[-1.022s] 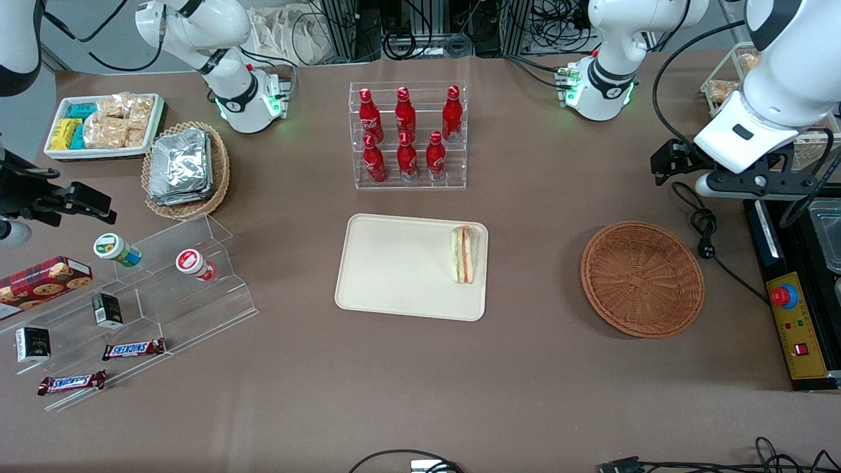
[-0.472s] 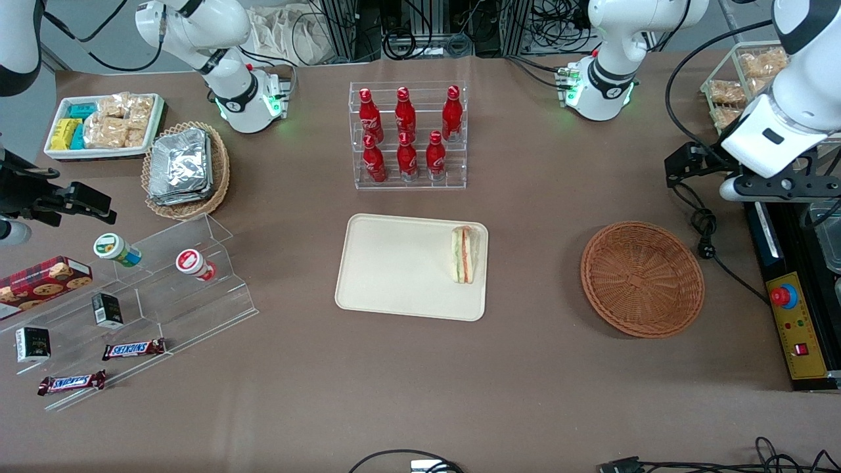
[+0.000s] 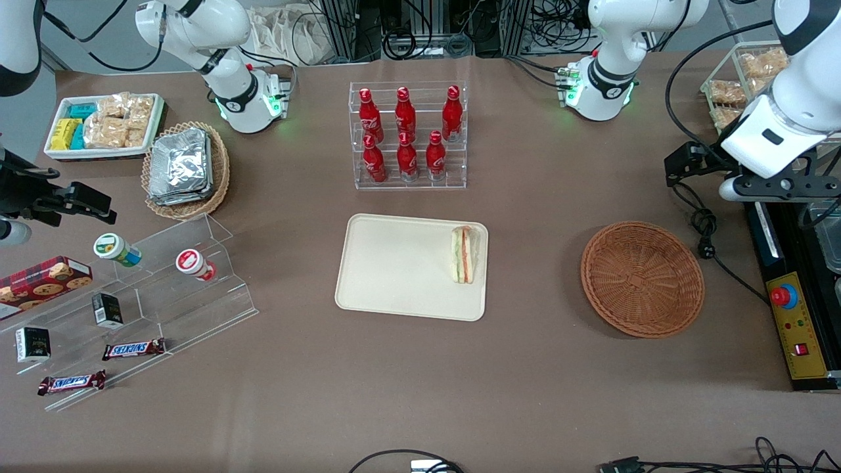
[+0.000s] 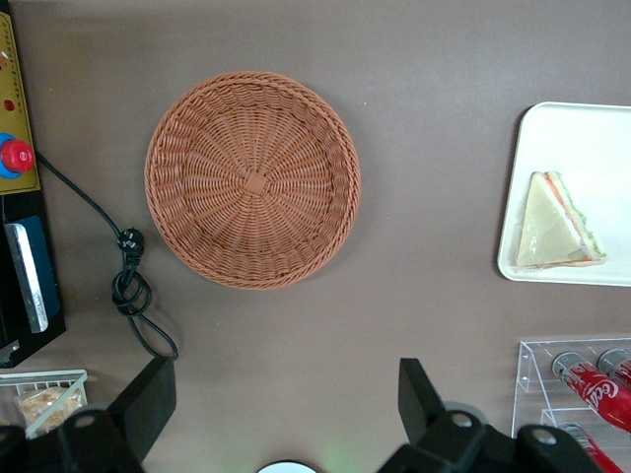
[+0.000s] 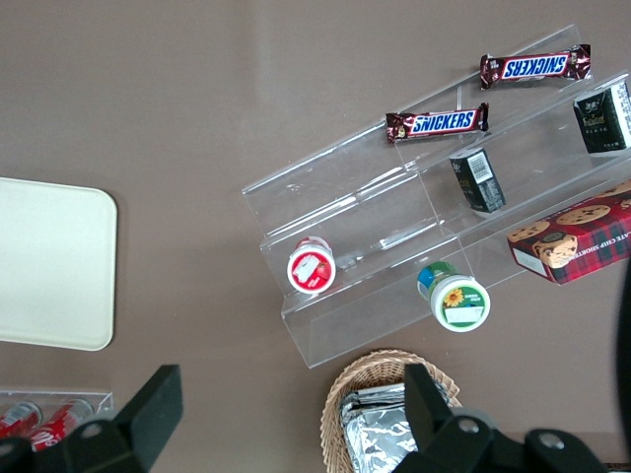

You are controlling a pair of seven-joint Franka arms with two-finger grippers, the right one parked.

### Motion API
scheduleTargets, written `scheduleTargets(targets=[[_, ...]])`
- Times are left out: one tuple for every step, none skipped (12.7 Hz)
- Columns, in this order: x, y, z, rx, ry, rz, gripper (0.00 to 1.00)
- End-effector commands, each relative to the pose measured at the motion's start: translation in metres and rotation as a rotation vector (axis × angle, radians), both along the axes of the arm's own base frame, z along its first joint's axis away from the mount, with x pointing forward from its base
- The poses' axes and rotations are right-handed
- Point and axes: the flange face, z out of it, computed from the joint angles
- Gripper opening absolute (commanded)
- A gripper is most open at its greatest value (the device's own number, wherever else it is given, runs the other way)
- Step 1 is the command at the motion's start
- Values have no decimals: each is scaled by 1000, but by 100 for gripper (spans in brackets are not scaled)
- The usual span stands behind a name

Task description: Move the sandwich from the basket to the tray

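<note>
One sandwich [image 3: 464, 254] lies flat on the tray [image 3: 394, 263], tight against the tray's short rim at the working arm's end, its green and orange-pink filling edge showing. The single orange-brown basket [image 3: 642, 278] sits on the desk [image 3: 525, 368] apart from the tray, toward the working arm's end, with nothing in it.

Compared with a second ago, the working arm has swung out toward its own end of the desk; over the last half second it has barely shifted. Sandwich, tray and basket lie where they were.

The gripper [image 4: 281, 394] hangs high above the desk, farther from the front camera than the basket, its two fingers [image 4: 148, 394] spread wide with nothing between them.

Six red bottles [image 3: 406, 135] stand in a clear rack [image 3: 407, 180], farther from the front camera than the tray. Two Snickers bars [image 3: 133, 349] lie on the clear stepped stand toward the parked arm's end.
</note>
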Motion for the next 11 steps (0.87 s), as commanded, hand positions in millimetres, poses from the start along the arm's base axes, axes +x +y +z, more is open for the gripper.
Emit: scheduleTargets(targets=[[1,-2,2,-16,12,-2,100],[0,-1,2,-14,15,1,100],[-1,-1,0,-13,20,2,100],[-1,-1,0,-13,20,2,100],[-1,-1,-1,-13,20,2,100],[-1,-1,-1,-13,21,2,100],[-1,-1,-1,-13,20,2,100],[-1,-1,-1,-13,20,2,100],[-1,-1,0,-13,18,5,100],[-1,-1,0,-13,18,7,100],[-1,-1,0,-13,18,7,100]])
